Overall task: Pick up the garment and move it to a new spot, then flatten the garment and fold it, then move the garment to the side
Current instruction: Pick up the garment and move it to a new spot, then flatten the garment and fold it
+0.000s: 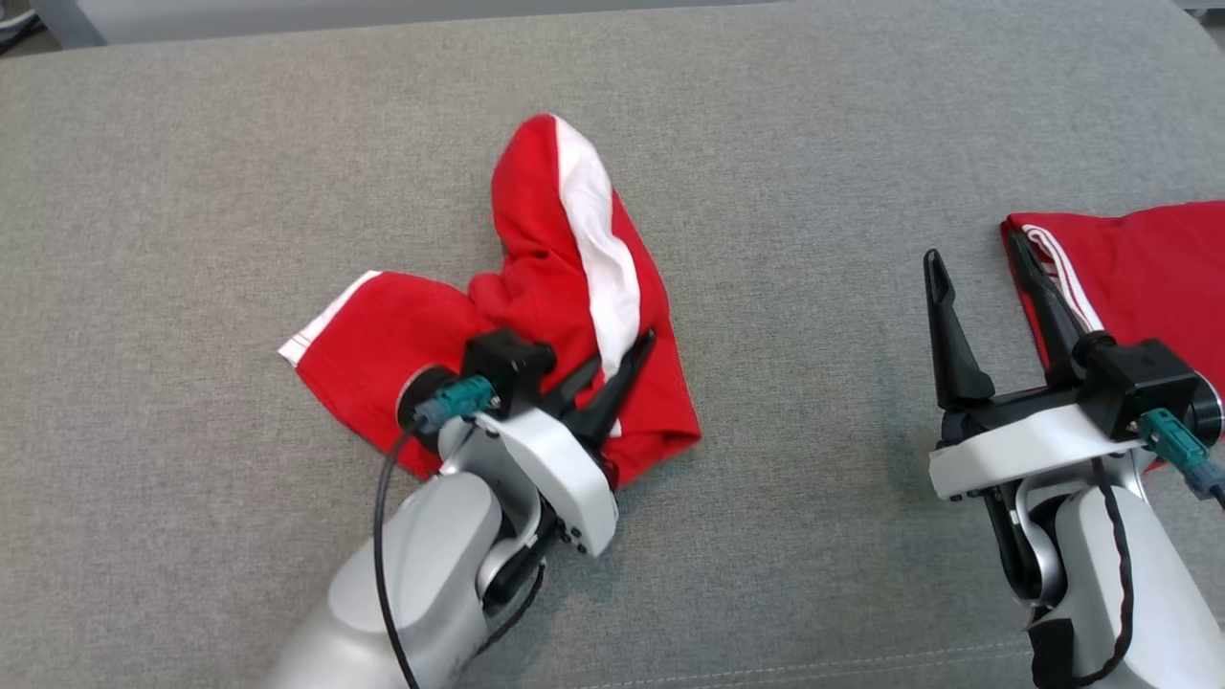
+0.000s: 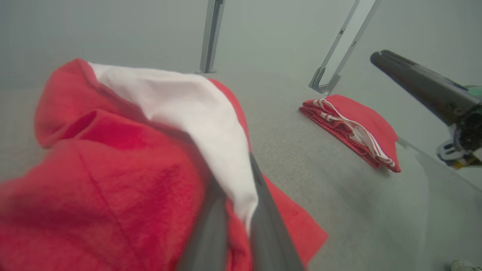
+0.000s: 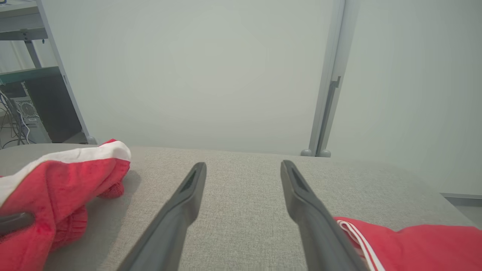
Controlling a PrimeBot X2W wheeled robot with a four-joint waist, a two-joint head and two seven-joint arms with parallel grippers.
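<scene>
Reaches low and slantwise with left gripper (image 1: 627, 349), clenched on crumpled red cloth garment (image 1: 536, 277) with white stripe; holds right gripper (image 1: 972, 249) forward, jaws spread, grasping nothing.

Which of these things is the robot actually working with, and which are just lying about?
In the job: crumpled red garment, pinched in the shut left gripper; right gripper, open and empty; grey padded surface underneath.
Lying about: folded red garment beside the right gripper; metal posts behind the surface.
</scene>
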